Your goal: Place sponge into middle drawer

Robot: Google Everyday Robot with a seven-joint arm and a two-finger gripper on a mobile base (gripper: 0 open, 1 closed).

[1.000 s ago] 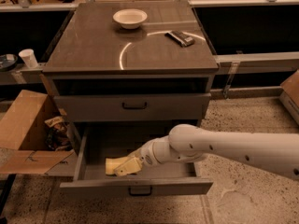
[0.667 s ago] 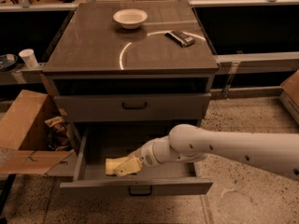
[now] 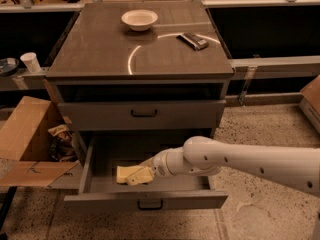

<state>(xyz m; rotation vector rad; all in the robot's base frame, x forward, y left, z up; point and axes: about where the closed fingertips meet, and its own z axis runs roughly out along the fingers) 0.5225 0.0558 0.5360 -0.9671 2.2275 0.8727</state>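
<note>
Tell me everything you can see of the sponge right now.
The sponge is pale yellow, soft-looking and roughly rectangular with uneven edges. It lies fairly flat inside the open middle drawer, left of centre and low down; whether it rests on the floor is unclear. The gripper meets its right end, inside the drawer.

Speckled floor [image 3: 262, 131], cardboard box [image 3: 24, 134] left, dim light.

Dim warm light, glare arc on cabinet top [image 3: 90, 49], jaws inside shadowed drawer [image 3: 116, 152].
</note>
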